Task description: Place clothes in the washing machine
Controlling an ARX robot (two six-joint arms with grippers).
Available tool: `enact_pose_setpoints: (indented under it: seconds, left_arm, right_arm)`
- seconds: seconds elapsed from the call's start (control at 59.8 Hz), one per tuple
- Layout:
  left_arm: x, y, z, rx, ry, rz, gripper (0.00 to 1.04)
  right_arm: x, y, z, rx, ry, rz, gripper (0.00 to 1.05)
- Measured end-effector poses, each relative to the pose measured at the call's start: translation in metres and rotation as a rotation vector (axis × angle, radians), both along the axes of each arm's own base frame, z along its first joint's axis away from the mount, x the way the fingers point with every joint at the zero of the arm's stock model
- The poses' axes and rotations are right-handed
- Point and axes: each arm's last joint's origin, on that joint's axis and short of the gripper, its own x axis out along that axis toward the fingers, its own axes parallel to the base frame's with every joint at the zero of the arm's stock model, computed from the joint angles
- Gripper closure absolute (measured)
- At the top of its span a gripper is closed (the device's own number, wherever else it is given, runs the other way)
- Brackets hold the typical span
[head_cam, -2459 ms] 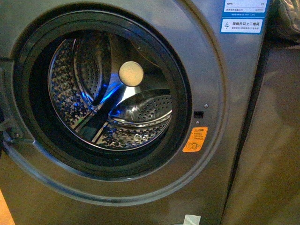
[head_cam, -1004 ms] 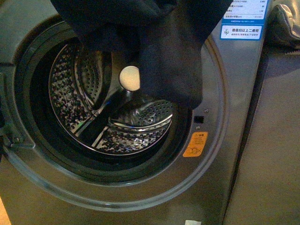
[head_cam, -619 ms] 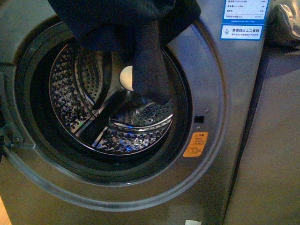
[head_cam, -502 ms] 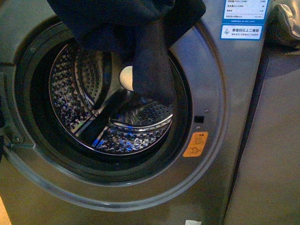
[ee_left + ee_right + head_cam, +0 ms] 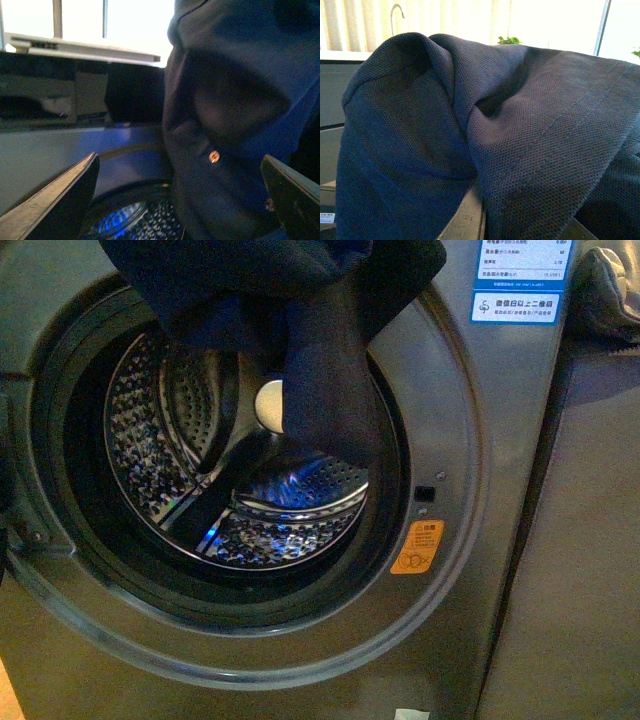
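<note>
The dark grey washing machine (image 5: 470,440) fills the front view, its round porthole open on the perforated steel drum (image 5: 150,450). A dark blue garment (image 5: 320,370) hangs from above over the top of the porthole, its lower end dangling in front of the drum. My right gripper (image 5: 482,220) is shut on the dark blue garment (image 5: 530,130), which drapes over it. My left gripper (image 5: 182,200) is open, its fingers (image 5: 60,200) wide apart beside the hanging garment (image 5: 230,115), above the drum (image 5: 140,225). Neither gripper shows in the front view.
An orange warning sticker (image 5: 417,547) and a blue-white label (image 5: 515,305) are on the machine's front. A plain grey panel (image 5: 570,570) stands to the right. A dark bundle (image 5: 610,285) lies at the top right. The door hinge (image 5: 25,535) is on the left rim.
The garment came down into view from above and covered the top of the porthole. Since a second ago its hanging end has hardly changed.
</note>
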Motion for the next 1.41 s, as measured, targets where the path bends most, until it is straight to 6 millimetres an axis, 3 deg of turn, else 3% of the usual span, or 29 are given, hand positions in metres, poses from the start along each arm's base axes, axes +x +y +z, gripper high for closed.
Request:
enact_pose_setpoints:
  seconds: [0.201,0.569,0.92,1.121,1.405]
  left_arm:
    - [0.023,-0.021,0.023,0.015,-0.062,-0.135,0.07]
    - [0.045,-0.074,0.037,0.014,-0.05,-0.272,0.07]
    - [0.043,-0.119,0.049,-0.027,-0.043,-0.362,0.07]
    - [0.052,-0.144,0.057,-0.054,-0.034,-0.309,0.07]
    - [0.064,-0.158,0.071,-0.193,-0.072,-0.222,0.07]
  right_arm:
    - [0.0,0.0,0.0,0.0,0.0,0.0,0.93]
    - [0.0,0.0,0.0,0.0,0.0,0.0,0.93]
    - [0.0,0.0,0.0,0.0,0.0,0.0,0.93]
    - [0.0,-0.001,0.0,0.0,0.0,-0.004,0.93]
    - [0.0,-0.001,0.0,0.002,-0.001,-0.006,0.93]
